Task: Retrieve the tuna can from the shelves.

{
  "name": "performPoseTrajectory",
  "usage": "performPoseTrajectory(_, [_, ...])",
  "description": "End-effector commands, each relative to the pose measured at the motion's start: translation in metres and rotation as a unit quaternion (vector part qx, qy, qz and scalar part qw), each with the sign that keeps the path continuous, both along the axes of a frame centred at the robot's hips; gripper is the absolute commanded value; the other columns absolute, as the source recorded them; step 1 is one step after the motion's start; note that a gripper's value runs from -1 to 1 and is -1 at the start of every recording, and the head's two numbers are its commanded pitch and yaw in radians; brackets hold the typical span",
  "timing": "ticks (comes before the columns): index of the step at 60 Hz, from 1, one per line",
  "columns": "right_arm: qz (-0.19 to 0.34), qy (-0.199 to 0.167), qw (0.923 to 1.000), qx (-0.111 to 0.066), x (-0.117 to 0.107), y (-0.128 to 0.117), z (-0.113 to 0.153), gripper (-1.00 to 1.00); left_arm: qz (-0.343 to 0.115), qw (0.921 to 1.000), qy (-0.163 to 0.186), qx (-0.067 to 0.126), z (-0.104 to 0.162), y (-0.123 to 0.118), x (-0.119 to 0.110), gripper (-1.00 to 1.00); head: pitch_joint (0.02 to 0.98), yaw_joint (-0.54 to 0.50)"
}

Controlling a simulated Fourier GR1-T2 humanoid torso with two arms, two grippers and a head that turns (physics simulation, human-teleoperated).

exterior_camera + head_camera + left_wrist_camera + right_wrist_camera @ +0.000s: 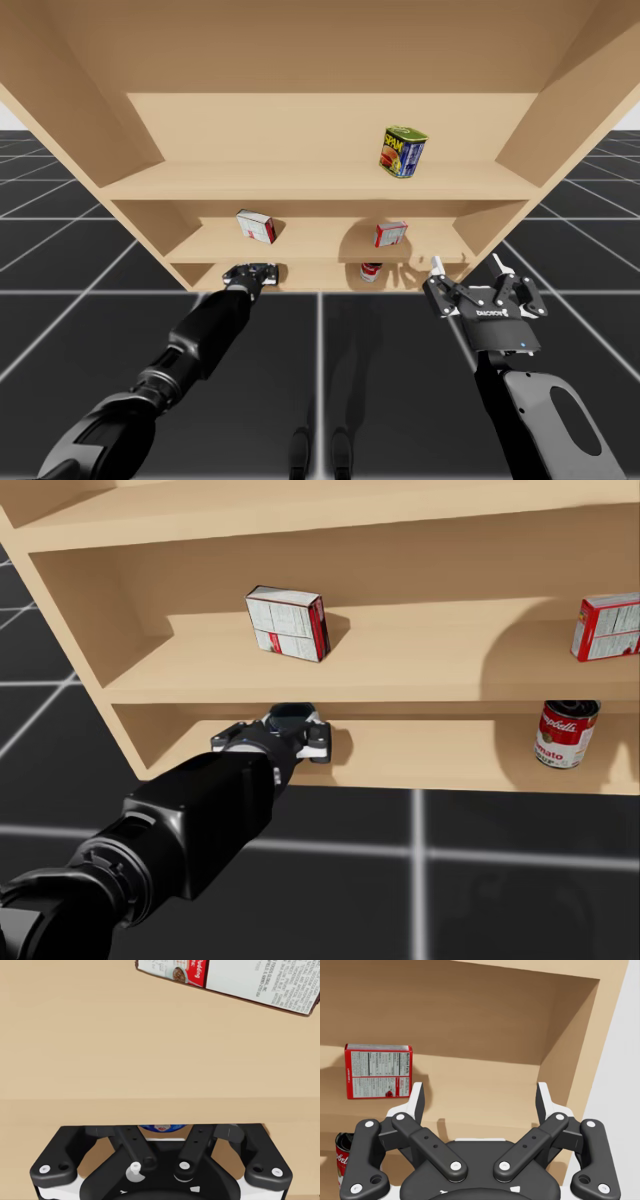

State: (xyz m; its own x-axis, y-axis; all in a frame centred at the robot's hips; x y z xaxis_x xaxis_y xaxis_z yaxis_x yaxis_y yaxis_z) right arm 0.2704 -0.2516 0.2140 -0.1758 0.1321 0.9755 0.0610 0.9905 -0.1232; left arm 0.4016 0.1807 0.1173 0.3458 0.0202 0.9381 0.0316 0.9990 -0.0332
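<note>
While my left gripper [285,732] is reaching into the lowest shelf [450,768], the tuna can [294,713] is sitting right at its tip. The can is low and dark blue, near the shelf's front edge, directly under the board [420,706] that is carrying the white box [288,623]. In the left wrist view a sliver of blue is showing just ahead of the gripper's body. Whether the gripper is clamping the can or merely standing around it cannot be told, since the contact is hidden. My right gripper [480,1096] is hanging wide open outside the shelves, holding nothing, with the red soup can [566,733] well apart from the work.

Judgement: the step in hand is securing the can before drawing it out.
- The hold should be taking the can's side wall from two opposite sides, centred, since a flat can is likely to be pivoting or slipping under an off-centre pinch.
- Pushing forward risks sliding the can deeper.
- Headroom under the board is looking tight, so the withdrawal should be running level and straight back toward me, with no lifting until the can is clearing the front edge.
</note>
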Motion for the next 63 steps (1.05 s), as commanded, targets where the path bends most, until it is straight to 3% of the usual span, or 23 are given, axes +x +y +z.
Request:
performPoseTrajectory(1, [0.0,0.0,1.0,0.0,0.0,0.0,0.0,-1.0,-0.039,0.999,-0.02,-0.003,0.01,0.001,0.003,0.91,0.719,0.2])
performPoseTrajectory(11, [0.0,0.001,1.0,-0.002,0.0,0.0,0.0,-1.0,-0.039,0.9981,-0.045,0.017,0.02,0.0,-0.01,0.9,0.715,0.2])
performPoseTrajectory(29, [-0.002,0.002,1.0,-0.002,0.0,-0.001,0.0,-1.0,-0.043,0.9965,-0.044,0.056,0.03,0.011,-0.047,0.92,0.707,0.2])
performPoseTrajectory(39, [-0.001,0.001,1.0,-0.005,0.0,-0.001,-0.001,-1.0,-0.047,0.9973,-0.027,0.05,0.036,0.019,-0.073,0.93,0.701,0.2])
performPoseTrajectory(49, [-0.001,0.0,1.0,-0.006,0.0,-0.002,-0.001,-1.0,-0.062,0.9957,-0.017,0.067,0.041,0.025,-0.094,0.93,0.696,0.2])
performPoseTrajectory(54, [0.001,-0.001,1.0,-0.006,0.0,-0.002,-0.001,-1.0,-0.076,0.9951,-0.008,0.063,0.045,0.026,-0.105,0.92,0.692,0.2])
performPoseTrajectory(63, [0.0,-0.003,1.0,-0.007,0.001,-0.003,-0.001,-1.0,-0.092,0.9931,-0.012,0.072,0.055,0.028,-0.127,0.94,0.691,0.2])
